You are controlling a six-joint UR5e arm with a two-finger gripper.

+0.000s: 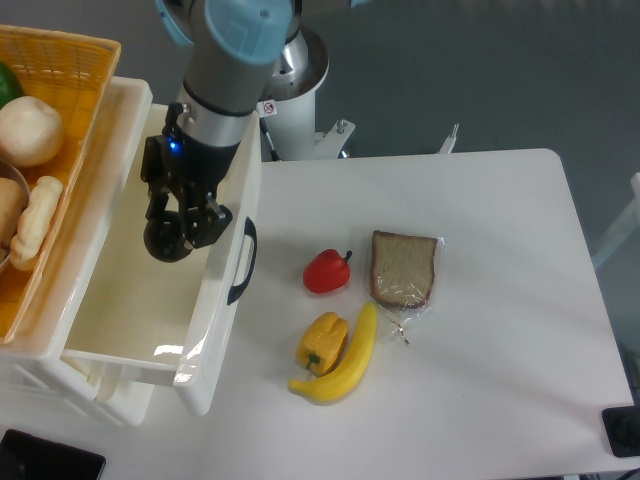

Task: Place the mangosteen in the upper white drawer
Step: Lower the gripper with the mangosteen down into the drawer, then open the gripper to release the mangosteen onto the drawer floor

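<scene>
The upper white drawer (120, 335) stands pulled open at the left, its dark curved handle (243, 262) facing the table. My gripper (178, 232) hangs over the drawer's inside, close to its front panel. It is shut on the mangosteen (163, 241), a small round near-black fruit held between the fingers above the drawer floor. Its greenish cap is hidden.
A yellow wicker basket (75, 75) with pale foods sits on top of the drawer unit at upper left. On the table lie a red pepper (327, 271), a yellow pepper (323, 340), a banana (347, 360) and a wrapped bread slice (404, 268).
</scene>
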